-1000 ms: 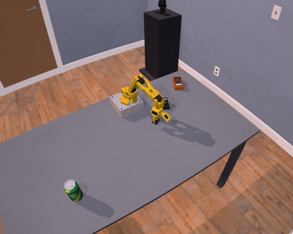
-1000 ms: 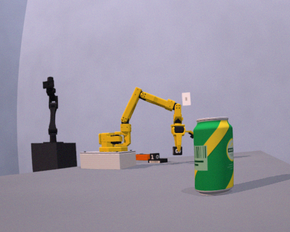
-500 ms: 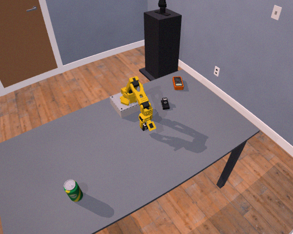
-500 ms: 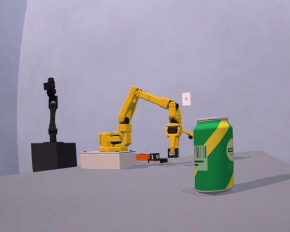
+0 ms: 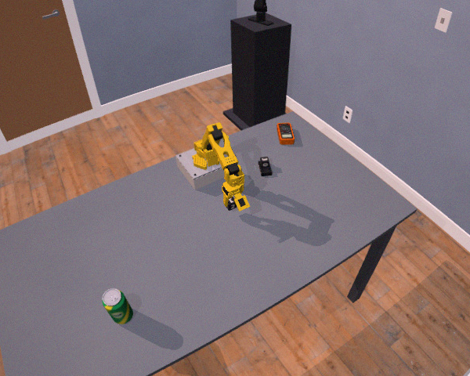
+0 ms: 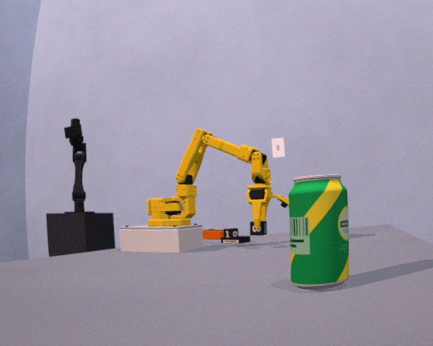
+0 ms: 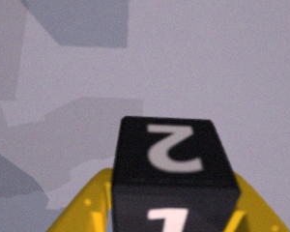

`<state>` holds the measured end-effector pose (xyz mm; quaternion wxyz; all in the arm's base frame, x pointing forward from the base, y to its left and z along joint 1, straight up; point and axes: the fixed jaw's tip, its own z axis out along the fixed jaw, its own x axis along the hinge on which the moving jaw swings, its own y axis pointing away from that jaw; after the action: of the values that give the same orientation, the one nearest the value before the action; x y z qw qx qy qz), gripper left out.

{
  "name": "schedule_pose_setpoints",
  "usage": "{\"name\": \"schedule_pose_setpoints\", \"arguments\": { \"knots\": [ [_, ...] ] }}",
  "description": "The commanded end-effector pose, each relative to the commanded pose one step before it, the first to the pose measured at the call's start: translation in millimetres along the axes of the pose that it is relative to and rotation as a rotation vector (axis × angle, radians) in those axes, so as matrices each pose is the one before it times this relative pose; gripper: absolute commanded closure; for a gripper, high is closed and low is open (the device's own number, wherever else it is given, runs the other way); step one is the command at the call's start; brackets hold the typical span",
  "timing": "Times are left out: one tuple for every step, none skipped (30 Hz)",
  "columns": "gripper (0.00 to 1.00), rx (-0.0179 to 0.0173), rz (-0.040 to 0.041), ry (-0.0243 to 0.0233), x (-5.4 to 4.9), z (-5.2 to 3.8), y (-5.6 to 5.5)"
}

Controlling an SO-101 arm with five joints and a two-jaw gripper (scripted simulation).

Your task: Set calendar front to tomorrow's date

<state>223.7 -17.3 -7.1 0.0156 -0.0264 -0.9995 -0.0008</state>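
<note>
Holding one black number cube [image 5: 230, 204] [image 6: 262, 228] [image 7: 174, 159], my gripper [image 5: 233, 203] [image 6: 257, 225] [image 7: 174, 205] has its fingers clamped on two opposite sides of it. The cube is in the air above the grey table [image 5: 117, 238] [image 6: 142, 298] [image 7: 222, 58], and it does not touch the table top. In the wrist view I can read a white 2 on one face, and on the face next to it a white 1, which is partly cut by the edge of the view.

The other cube [image 5: 264, 160] [image 6: 230, 233] sits in the small black tray [image 5: 265, 173] [image 6: 244, 239] on the table, near the white base block [image 5: 198, 182] [image 6: 149, 239] of my arm. In the exterior view this cube shows a 1 and also a round mark, which is too small to read surely. One part of the tray, beside this cube, has no cube on it.

Behind the tray lies an orange meter [image 5: 285, 134] [image 6: 212, 233]. A green and yellow can [image 5: 117, 306] [image 6: 318, 232] stands upright, well apart from the tray.
</note>
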Motion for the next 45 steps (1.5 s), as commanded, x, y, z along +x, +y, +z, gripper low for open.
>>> {"name": "schedule_pose_setpoints", "arguments": {
  "knots": [
    [1.0, -0.00051, 0.02003, -0.01568, -1.02, -1.798, -2.14],
    [1.0, 0.0, 0.0, 0.0, 0.0, 0.0, 0.0],
    [1.0, 0.0, 0.0, 0.0, 0.0, 0.0, 0.0],
    [1.0, 0.0, 0.0, 0.0, 0.0, 0.0, 0.0],
    [1.0, 0.0, 0.0, 0.0, 0.0, 0.0, 0.0],
    [1.0, 0.00122, 0.04032, -0.03192, -2.03, -3.536, -4.7],
    [1.0, 0.0, 0.0, 0.0, 0.0, 0.0, 0.0],
    [1.0, 0.0, 0.0, 0.0, 0.0, 0.0, 0.0],
    [1.0, 0.0, 0.0, 0.0, 0.0, 0.0, 0.0],
    [1.0, 0.0, 0.0, 0.0, 0.0, 0.0, 0.0],
    [1.0, 0.0, 0.0, 0.0, 0.0, 0.0, 0.0],
    [1.0, 0.0, 0.0, 0.0, 0.0, 0.0, 0.0],
    [1.0, 0.0, 0.0, 0.0, 0.0, 0.0, 0.0],
    [1.0, 0.0, 0.0, 0.0, 0.0, 0.0, 0.0],
    [1.0, 0.0, 0.0, 0.0, 0.0, 0.0, 0.0],
    [1.0, 0.0, 0.0, 0.0, 0.0, 0.0, 0.0],
    [1.0, 0.0, 0.0, 0.0, 0.0, 0.0, 0.0],
    [1.0, 0.0, 0.0, 0.0, 0.0, 0.0, 0.0],
    [1.0, 0.0, 0.0, 0.0, 0.0, 0.0, 0.0],
    [1.0, 0.0, 0.0, 0.0, 0.0, 0.0, 0.0],
    [1.0, 0.0, 0.0, 0.0, 0.0, 0.0, 0.0],
    [1.0, 0.0, 0.0, 0.0, 0.0, 0.0, 0.0],
    [1.0, 0.0, 0.00001, -0.00001, -0.01, 0.017, 0.0],
    [1.0, 0.0, 0.0, 0.0, 0.0, 0.096, 0.0],
    [1.0, 0.0, 0.0, 0.0, 0.0, 0.234, 0.0],
    [1.0, 0.0, 0.0, 0.0, 0.0, 0.384, 0.01],
    [1.0, 0.0, 0.0, 0.0, 0.0, 0.528, 0.0],
    [1.0, 0.0, 0.0, 0.0, 0.0, 0.642, 0.0],
    [1.0, 0.0, 0.0, 0.0, 0.0, 0.72, 0.01],
    [1.0, 0.0, 0.0, 0.0, 0.01, 0.744, 0.01],
    [1.0, 0.0, 0.0, 0.0, 0.01, 0.72, 0.0],
    [1.0, 0.0, 0.0, 0.0, 0.01, 0.642, 0.01],
    [1.0, 0.0, 0.0, 0.0, 0.01, 0.522, 0.0],
    [1.0, 0.0, 0.0, 0.0, 0.01, 0.384, 0.01],
    [1.0, 0.0, 0.0, 0.0, 0.0, 0.228, 0.0],
    [1.0, 0.0, 0.0, 0.0, 0.0, 0.102, 0.0],
    [1.0, 0.0, 0.0, 0.0, 0.01, 0.012, 0.0],
    [1.0, 0.0, 0.0, 0.0, 0.0, 0.0, 0.0],
    [1.0, 0.0, 0.0, 0.0, 0.0, 0.0, 0.0],
    [1.0, 0.00001, 0.00001, 0.0, 0.0, 0.016, 0.0],
    [1.0, 0.0, 0.0, 0.0, 0.0, 0.102, 0.0],
    [1.0, 0.0, 0.0, 0.0, 0.0, 0.234, 0.0],
    [1.0, 0.0, 0.0, 0.0, 0.0, 0.378, 0.01],
    [1.0, 0.0, 0.0, 0.0, 0.0, 0.528, 0.0],
    [1.0, 0.0, 0.0, 0.0, 0.0, 0.642, 0.01]
  ]
}}
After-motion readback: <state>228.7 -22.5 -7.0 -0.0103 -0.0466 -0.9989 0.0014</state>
